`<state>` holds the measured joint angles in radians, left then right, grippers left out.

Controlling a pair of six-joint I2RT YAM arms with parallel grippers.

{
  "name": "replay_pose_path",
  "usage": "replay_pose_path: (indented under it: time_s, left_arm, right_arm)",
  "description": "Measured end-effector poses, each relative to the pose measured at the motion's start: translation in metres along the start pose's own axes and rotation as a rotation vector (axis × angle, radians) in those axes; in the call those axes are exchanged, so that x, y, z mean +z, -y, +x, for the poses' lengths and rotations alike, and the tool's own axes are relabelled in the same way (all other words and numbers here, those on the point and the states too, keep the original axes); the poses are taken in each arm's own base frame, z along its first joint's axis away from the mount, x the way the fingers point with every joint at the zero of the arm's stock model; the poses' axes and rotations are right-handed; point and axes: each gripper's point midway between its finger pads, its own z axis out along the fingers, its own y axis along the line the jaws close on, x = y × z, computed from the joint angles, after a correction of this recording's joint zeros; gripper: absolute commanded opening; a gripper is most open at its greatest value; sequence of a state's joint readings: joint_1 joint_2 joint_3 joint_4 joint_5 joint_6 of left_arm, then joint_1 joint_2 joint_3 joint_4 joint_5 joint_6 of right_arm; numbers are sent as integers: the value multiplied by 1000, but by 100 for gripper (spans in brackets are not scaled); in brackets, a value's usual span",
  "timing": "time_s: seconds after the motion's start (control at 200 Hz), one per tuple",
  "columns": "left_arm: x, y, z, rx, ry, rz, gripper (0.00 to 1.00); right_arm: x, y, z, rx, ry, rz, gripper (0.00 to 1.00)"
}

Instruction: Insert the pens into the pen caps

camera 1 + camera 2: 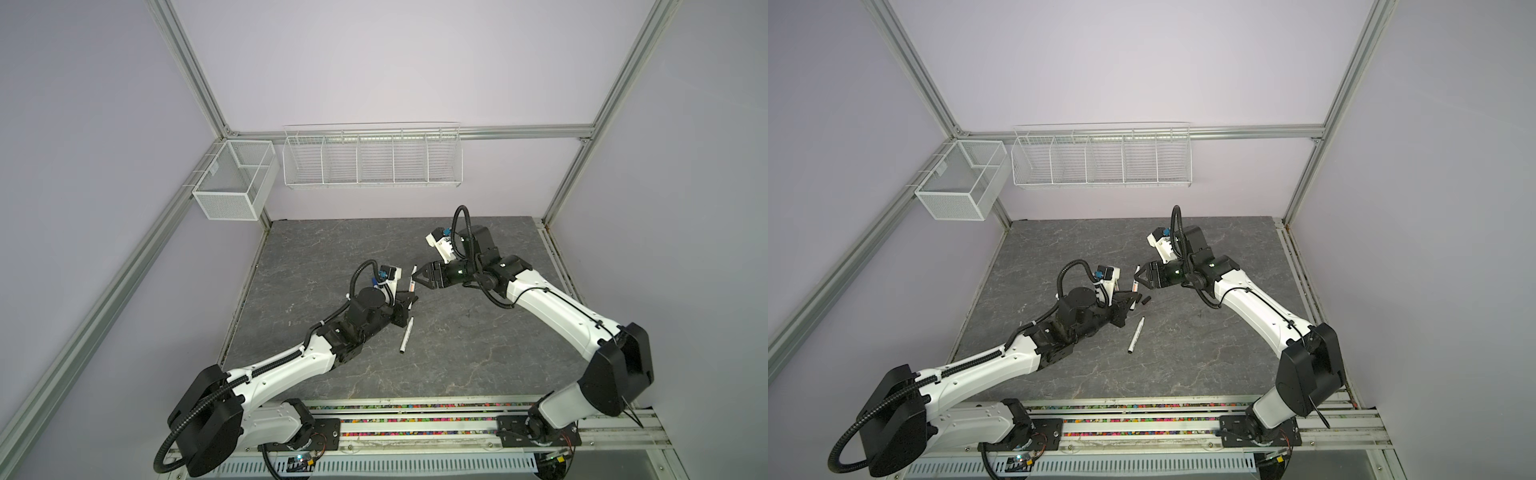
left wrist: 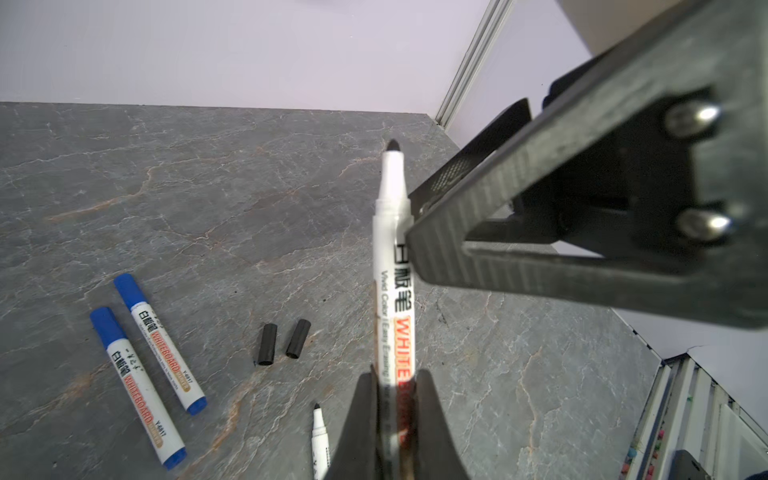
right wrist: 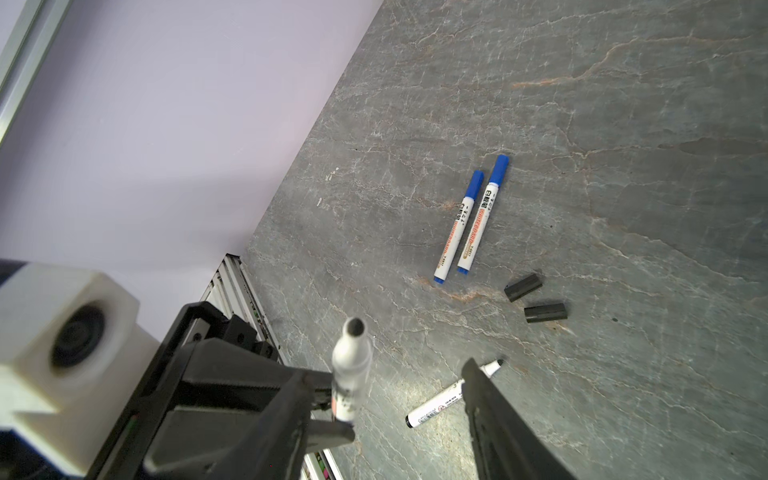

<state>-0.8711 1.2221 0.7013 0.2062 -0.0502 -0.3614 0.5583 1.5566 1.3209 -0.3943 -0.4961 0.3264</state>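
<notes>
The left pincer [image 2: 395, 376] was clamped tight on the lower barrel of an uncapped black pen [image 2: 388, 291]. The pen stood out from between its fingers, dark felt tip pointing away from the wrist and clear of the counter [image 2: 208, 187]. Higher up that barrel, the right pincer [image 3: 399, 370] stood spread apart with the pen in its gap. One of its fingers [image 2: 478, 232] lay just beside the printed barrel and the other well off it. Whether the nearer finger touched the pen could not be told, and the pincer gripped nothing.

Just beside the left pincer, a loose pen [image 3: 440, 405] lay flat on the counter, its black tip bare. In the right wrist view a finger of the right pincer crossed in front of it.

A little farther from the left pincer lay a black cap [image 2: 267, 344] and a second black cap [image 2: 298, 338], side by side, near each other but apart.

Beyond the caps, farthest from both pincers, a blue-capped pen [image 2: 160, 345] and a second blue-capped pen [image 2: 137, 386] lay flat, close together and nearly parallel. Both had blue caps seated and blue end plugs.

Well past everything, a white wire rack [image 1: 372, 166] hung on the back wall.
</notes>
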Motion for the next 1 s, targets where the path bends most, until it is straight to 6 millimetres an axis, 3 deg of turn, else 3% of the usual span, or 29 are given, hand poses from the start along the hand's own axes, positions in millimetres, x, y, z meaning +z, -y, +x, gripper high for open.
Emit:
replay_pose_path:
  time_s: [0.155, 0.385, 0.495, 0.58, 0.685, 0.705, 0.75, 1.0]
  left_arm:
    - [1, 4, -4, -2, 16, 19, 0]
    - [6, 6, -5, -7, 27, 35, 0]
    - [8, 7, -4, -14, 27, 39, 0]
    - [9, 7, -6, -15, 26, 37, 0]
    - [11, 7, -6, -19, 14, 31, 17]
    - [11, 7, -6, -19, 12, 29, 27]
    - [12, 8, -7, -17, 7, 28, 34]
    - [19, 11, -1, -20, -47, 32, 33]
  right_arm:
    - [8, -5, 2, 9, -17, -33, 50]
    - [17, -13, 2, 21, -21, -75, 20]
    - [18, -15, 0, 34, -16, -88, 12]
    - [18, -15, -1, 32, -11, -90, 9]
    - [17, -14, -2, 31, -4, -88, 8]
    - [17, -13, -2, 31, -3, -88, 8]
    - [16, -14, -3, 29, -1, -92, 8]
    - [12, -23, -6, 9, 12, -121, 7]
